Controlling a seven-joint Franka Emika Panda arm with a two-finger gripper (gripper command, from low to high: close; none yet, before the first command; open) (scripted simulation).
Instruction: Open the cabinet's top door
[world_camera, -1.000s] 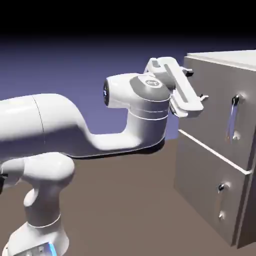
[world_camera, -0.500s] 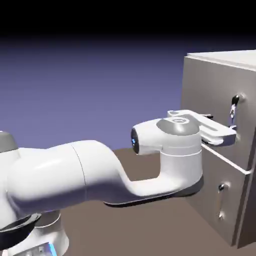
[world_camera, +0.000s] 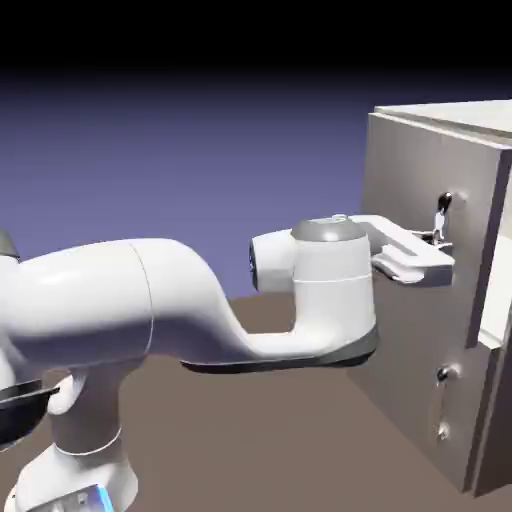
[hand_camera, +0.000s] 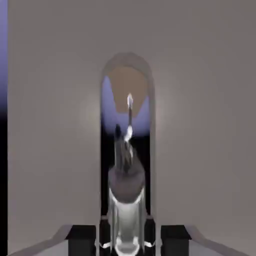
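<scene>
Top door (world_camera: 420, 260) blocks ahead; open room left of cabinet (world_camera: 440, 400).

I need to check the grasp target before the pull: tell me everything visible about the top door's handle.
The top door's handle is a polished, silvery metal bar, mounted vertically on the grey-beige top door. In the exterior view its upper end shows above the gripper, which is shut on it; the lower part is hidden. In the hand view the bar runs between the dark fingertips, mirroring the backdrop. The door looks slightly ajar.
</scene>
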